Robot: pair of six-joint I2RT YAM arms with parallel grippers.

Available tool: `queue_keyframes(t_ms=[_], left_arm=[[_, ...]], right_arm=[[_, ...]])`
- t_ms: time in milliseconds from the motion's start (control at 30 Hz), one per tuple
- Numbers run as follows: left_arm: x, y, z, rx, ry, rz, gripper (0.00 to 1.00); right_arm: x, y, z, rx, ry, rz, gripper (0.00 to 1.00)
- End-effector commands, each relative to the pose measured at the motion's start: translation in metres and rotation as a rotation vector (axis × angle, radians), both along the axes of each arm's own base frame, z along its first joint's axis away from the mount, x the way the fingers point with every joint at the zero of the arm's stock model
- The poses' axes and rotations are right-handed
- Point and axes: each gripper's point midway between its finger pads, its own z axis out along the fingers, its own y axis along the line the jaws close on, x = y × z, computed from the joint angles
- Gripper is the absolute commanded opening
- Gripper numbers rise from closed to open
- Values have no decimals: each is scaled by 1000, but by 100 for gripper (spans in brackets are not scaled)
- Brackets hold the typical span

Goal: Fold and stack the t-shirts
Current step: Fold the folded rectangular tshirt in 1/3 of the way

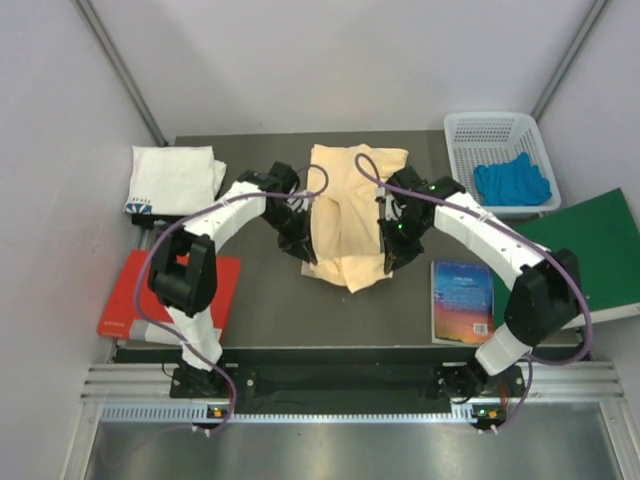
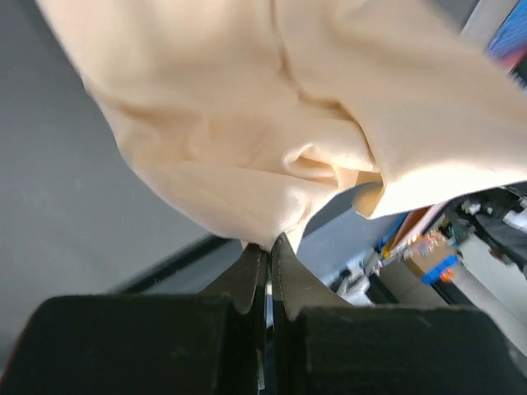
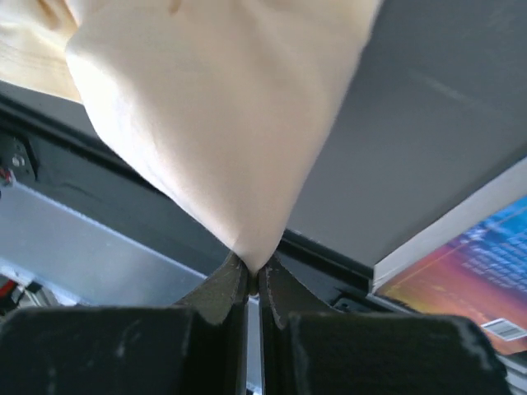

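Note:
The pale peach-yellow t-shirt (image 1: 345, 215) lies partly folded in the middle of the dark table, its near part lifted. My left gripper (image 1: 297, 243) is shut on its left edge; the left wrist view shows the cloth (image 2: 247, 140) pinched between the closed fingertips (image 2: 268, 247). My right gripper (image 1: 390, 252) is shut on its right edge; the right wrist view shows the cloth (image 3: 222, 107) hanging from the closed tips (image 3: 254, 267). The white t-shirt (image 1: 175, 178), folded, with a small dark-blue print at its near edge, lies at the back left.
A white basket (image 1: 497, 135) at the back right holds a blue cloth (image 1: 511, 180). A green folder (image 1: 590, 250) lies at the right, a blue-orange book (image 1: 461, 298) near it, also in the right wrist view (image 3: 478, 271). A red book (image 1: 130, 295) lies at the left.

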Motion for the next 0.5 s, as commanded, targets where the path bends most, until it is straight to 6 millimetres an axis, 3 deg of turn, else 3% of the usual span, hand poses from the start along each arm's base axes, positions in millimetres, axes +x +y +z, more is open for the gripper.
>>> queue_keyframes(t_ms=[0, 133, 233, 400, 467], left_arm=[[48, 11, 8, 19, -75, 12, 0], [97, 15, 0, -21, -92, 58, 0], [123, 12, -8, -71, -104, 76, 0], [162, 1, -19, -126, -136, 88, 0], [181, -4, -13, -167, -179, 110, 0]], right_arm=[[56, -18, -3, -22, -78, -70, 0], [106, -17, -15, 16, -92, -100, 0], [138, -4, -23, 56, -114, -70, 0], [180, 4, -34, 77, -144, -70, 1], [186, 7, -38, 94, -133, -72, 2]])
